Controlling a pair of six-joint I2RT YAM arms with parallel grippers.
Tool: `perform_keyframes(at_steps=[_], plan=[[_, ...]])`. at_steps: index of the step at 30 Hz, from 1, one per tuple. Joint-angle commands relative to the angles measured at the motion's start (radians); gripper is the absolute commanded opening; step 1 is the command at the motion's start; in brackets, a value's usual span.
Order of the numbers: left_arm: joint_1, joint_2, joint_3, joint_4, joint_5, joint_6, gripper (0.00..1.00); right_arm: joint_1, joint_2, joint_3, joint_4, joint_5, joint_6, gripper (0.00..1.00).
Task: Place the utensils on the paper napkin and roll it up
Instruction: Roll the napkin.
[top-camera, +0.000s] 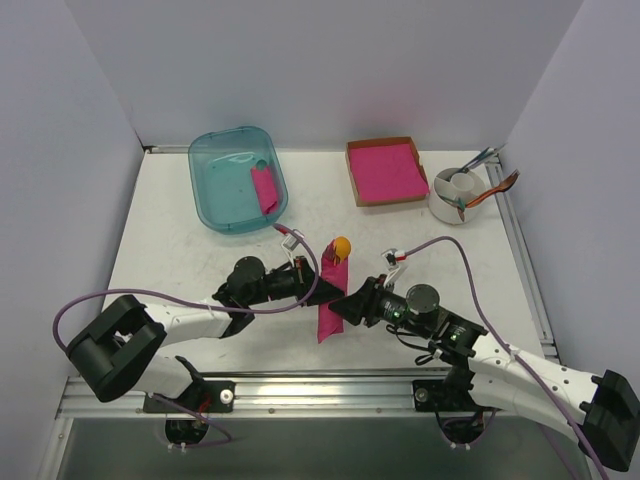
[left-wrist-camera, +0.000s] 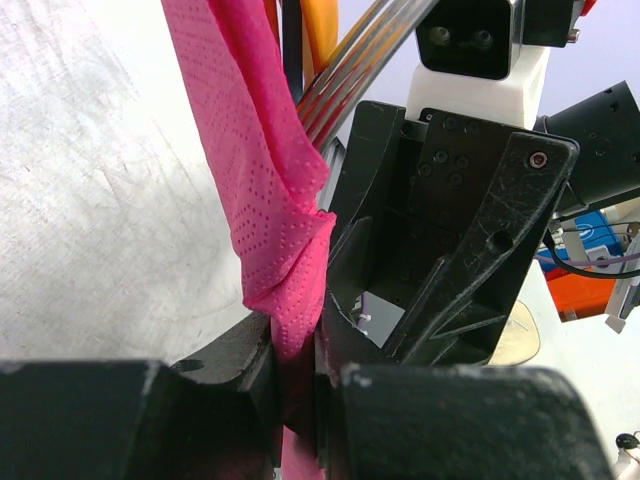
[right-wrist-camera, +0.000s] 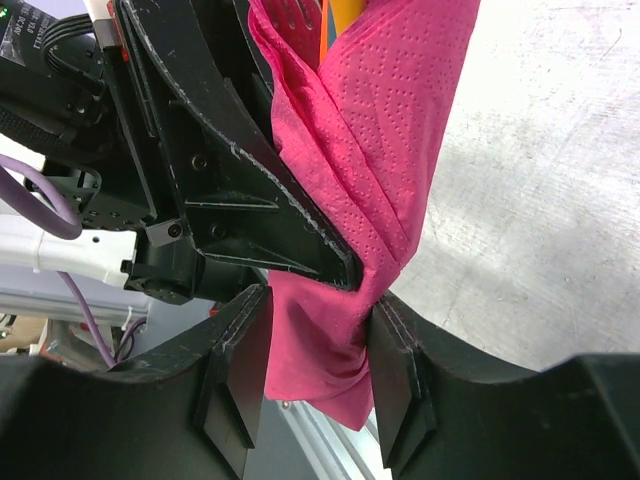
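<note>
**Rolled napkin gripped by the left claw above mid-table**

The napkin is thin magenta paper, embossed with fine rows of dots. It is gathered into a long, loose roll with soft folds and a twisted waist. From above, its long axis runs from the near edge of the table toward the far side, with the far end leaning slightly right. It is above mid-table between the two arms. It is held well off the surface.

The spoon shows its round, glossy orange bowl at the far end of the roll, pointing away from the arms. Beside its handle, the fork shows smooth, pale silver tines fanning out of the same end.

The left claw is closed on the napkin, pinching the paper flat between its matte black fingers. The right claw comes in from the other side and is part open around the roll's waist. Its ribbed pads are still apart. The two claws' fingers almost touch.

Farther back stand a translucent teal tub holding a pink roll, a brown cardboard tray of pink sheets, and a white cup of cutlery.
</note>
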Motion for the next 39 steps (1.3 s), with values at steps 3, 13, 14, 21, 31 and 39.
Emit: perform_keyframes(at_steps=[3, 13, 14, 21, 31, 39], plan=[[-0.006, -0.017, 0.035, 0.049, -0.019, 0.001, 0.02, 0.007, -0.002, -0.007, 0.119, -0.06, 0.011, 0.38], [-0.003, 0.011, 0.023, 0.167, 0.018, -0.069, 0.02, 0.007, -0.025, -0.012, 0.107, -0.056, 0.011, 0.24], [-0.003, 0.019, 0.021, 0.178, 0.02, -0.08, 0.02, 0.007, -0.028, -0.01, 0.102, -0.051, 0.01, 0.23], [0.002, 0.026, 0.021, 0.215, 0.035, -0.098, 0.02, 0.005, -0.05, -0.012, 0.032, -0.016, 0.003, 0.39], [0.0, 0.029, 0.031, 0.236, 0.049, -0.12, 0.02, 0.007, -0.047, -0.018, 0.054, -0.03, -0.003, 0.35], [0.002, 0.086, 0.032, 0.354, 0.082, -0.184, 0.02, 0.007, -0.041, -0.029, 0.114, -0.068, -0.001, 0.12]])
